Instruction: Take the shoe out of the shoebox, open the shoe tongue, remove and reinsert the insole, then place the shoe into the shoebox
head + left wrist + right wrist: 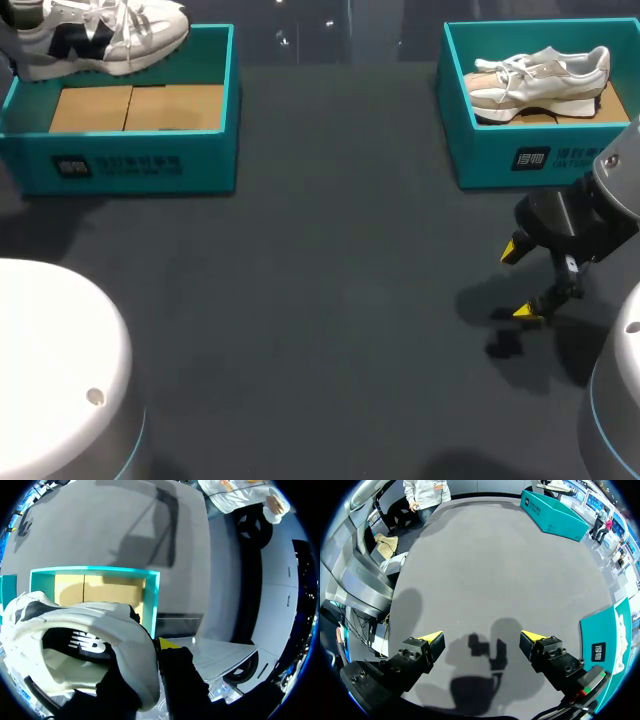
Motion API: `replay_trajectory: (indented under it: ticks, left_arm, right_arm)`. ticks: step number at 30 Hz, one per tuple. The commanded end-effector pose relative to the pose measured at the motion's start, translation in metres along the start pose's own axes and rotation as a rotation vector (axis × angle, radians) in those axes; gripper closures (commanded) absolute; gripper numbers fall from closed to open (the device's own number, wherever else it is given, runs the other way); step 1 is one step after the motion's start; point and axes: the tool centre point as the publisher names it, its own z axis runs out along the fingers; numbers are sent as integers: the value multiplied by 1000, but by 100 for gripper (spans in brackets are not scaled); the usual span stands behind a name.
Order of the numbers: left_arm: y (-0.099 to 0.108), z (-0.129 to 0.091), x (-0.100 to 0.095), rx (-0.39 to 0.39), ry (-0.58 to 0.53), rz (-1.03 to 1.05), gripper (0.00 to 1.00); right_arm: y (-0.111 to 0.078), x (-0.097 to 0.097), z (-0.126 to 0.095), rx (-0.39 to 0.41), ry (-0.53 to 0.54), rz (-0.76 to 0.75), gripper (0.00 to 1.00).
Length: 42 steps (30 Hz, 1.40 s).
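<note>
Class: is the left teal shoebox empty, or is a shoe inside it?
Empty: the left shoebox shows a bare cardboard floor; the white shoe hangs over its far rim.

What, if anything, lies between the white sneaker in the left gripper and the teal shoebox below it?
Nothing visible: the white sneaker hangs over the open teal shoebox, whose brown cardboard floor is bare.

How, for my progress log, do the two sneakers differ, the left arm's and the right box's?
The white sneaker with dark logo is held above the left teal shoebox by the left gripper; the cream sneaker lies inside the right teal shoebox. The first bears dark side markings; the second's upper is pale beige. Both are laced low-top trainers.
</note>
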Motion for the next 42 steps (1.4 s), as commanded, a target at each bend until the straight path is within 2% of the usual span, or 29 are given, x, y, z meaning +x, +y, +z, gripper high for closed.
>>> replay_trajectory:
  ticks: [1,5,11,18,28,36,42]
  left_arm:
    - [19,18,-7,35,12,4,100]
    - [19,40,-12,56,50,14,100]
    - [14,60,-16,86,60,38,100]
    - [8,74,-19,94,71,58,100]
    - [-13,95,-24,79,82,120,100]
    - [-30,109,-37,62,95,163,100]
    - [-33,121,-43,58,109,163,100]
  right_arm:
    - [0,2,1,3,-3,1,0]
    - [0,2,1,3,-3,1,0]
    - [0,2,1,3,-3,1,0]
    - [0,2,1,3,-3,1,0]
    - [0,2,1,3,-3,1,0]
    - [0,2,1,3,-3,1,0]
    - [0,2,1,3,-3,1,0]
